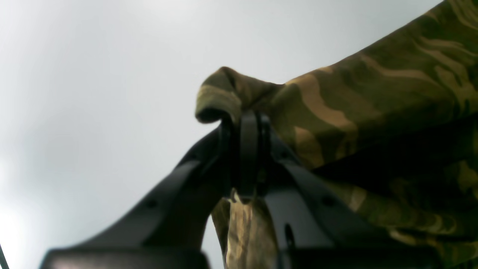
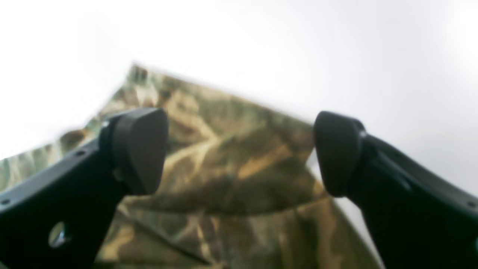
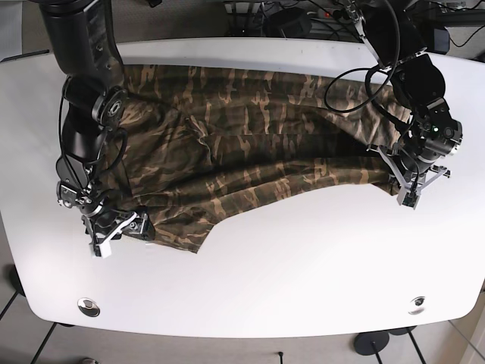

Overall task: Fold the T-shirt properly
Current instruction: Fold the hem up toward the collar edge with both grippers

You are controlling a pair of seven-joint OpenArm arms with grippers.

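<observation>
The camouflage T-shirt (image 3: 250, 144) lies spread across the white table (image 3: 303, 265), partly folded, with its lower edge running diagonally. My left gripper (image 3: 395, 180) is shut on the shirt's right edge. In the left wrist view its closed fingertips (image 1: 244, 123) pinch a fold of the fabric (image 1: 373, 97), which is lifted off the table. My right gripper (image 3: 139, 226) is open at the shirt's lower left corner. In the right wrist view its fingers (image 2: 138, 149) stand wide apart over the cloth (image 2: 224, 224) and hold nothing.
Cables and equipment (image 3: 303, 15) sit beyond the table's back edge. Two round metal fittings (image 3: 88, 305) (image 3: 416, 303) mark the front corners. The bare tabletop stretches in front of the shirt. The floor shows past the table's front edge.
</observation>
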